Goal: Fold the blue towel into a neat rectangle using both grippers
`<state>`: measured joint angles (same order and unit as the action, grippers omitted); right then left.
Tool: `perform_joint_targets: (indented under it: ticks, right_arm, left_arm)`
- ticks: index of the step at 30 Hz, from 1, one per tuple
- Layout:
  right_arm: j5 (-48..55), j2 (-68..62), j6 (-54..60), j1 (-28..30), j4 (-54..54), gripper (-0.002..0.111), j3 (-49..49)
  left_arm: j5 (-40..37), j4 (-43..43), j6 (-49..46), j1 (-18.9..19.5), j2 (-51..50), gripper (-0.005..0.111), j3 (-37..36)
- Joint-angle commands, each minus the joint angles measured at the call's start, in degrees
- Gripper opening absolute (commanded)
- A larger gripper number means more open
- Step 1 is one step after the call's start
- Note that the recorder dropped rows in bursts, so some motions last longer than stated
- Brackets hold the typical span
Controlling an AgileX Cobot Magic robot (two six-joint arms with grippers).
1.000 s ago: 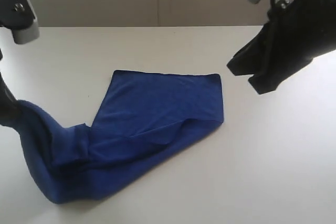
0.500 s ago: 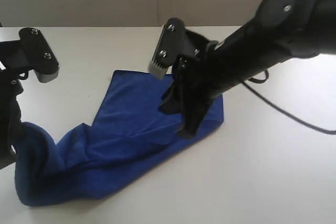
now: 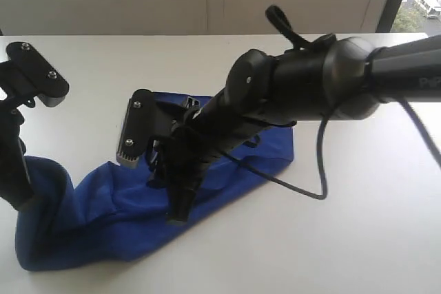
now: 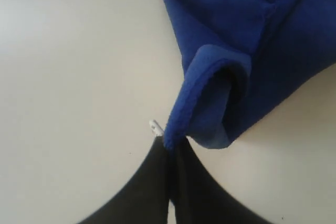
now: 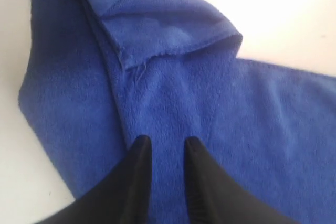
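Right end effector (image 5: 167, 144) had swung in over the soft, limp towel (image 3: 103, 222), fingers apart; left end effector (image 4: 169, 148) pinched its hem. Corners looked best to grip.

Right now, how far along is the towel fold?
Done: the left gripper is shut on the towel at an edge beside the white tag. In hand: the right gripper, open, hangs over the towel's middle, gripping nothing. Left: the towel lies bunched and twisted on the table, no rectangle yet.
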<state>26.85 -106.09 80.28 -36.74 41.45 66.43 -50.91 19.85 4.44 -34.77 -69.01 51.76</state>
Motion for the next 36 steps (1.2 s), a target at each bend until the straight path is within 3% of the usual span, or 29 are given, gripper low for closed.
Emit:
perform_joint_targets:
  ticks: [1,4,8,16,18,21,36]
  right_arm:
    - [-0.4,-3.4,0.7,-2.4,1.1,0.022,3.7]
    - [-0.6,-5.3,1.4,-3.4,2.5,0.022,5.1]
    - [-0.7,-6.7,6.8,-3.9,7.6,0.022,5.6]
    - [3.2,-9.5,21.6,-3.9,21.0,0.022,5.6]
    - [3.2,-10.0,23.2,-3.9,23.0,0.027,5.7]
    - [3.2,-10.8,23.4,-3.9,23.3,0.040,6.6]
    - [-0.8,-14.8,24.6,-3.9,25.0,0.039,8.3]
  left_arm:
    - [0.4,1.0,6.4,-0.1,0.2,0.000,-0.4]
    - [0.3,1.4,8.1,-0.1,0.2,0.000,-0.4]
    - [0.4,1.7,3.4,-0.1,0.2,0.000,-0.4]
    - [2.0,1.5,2.6,-0.1,0.2,0.000,-0.4]
    - [2.3,1.4,2.6,-0.1,0.2,0.000,-0.4]
    - [2.5,1.4,2.6,-0.1,0.2,0.000,-0.4]
    - [2.9,1.0,2.9,-0.1,0.2,0.000,-0.4]
